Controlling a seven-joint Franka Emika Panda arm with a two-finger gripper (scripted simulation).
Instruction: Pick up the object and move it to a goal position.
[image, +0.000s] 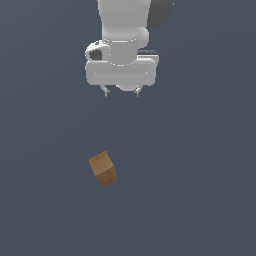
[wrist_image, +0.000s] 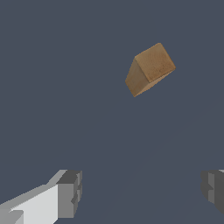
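Observation:
The object (image: 103, 169) is a small tan-brown wooden block lying on the dark grey surface, turned at an angle. In the wrist view the object (wrist_image: 149, 69) shows a square end and a longer side. My white gripper (image: 121, 93) hangs well above it and slightly toward the exterior view's right, apart from it. Its two short fingertips (image: 106, 92) point down with a wide gap between them, so it is open and holds nothing. In the wrist view my gripper (wrist_image: 142, 190) frames bare floor, and the grey fingers (wrist_image: 70, 192) stand far apart.
A plain dark grey surface (image: 200, 190) fills both views. No other object, container or edge shows.

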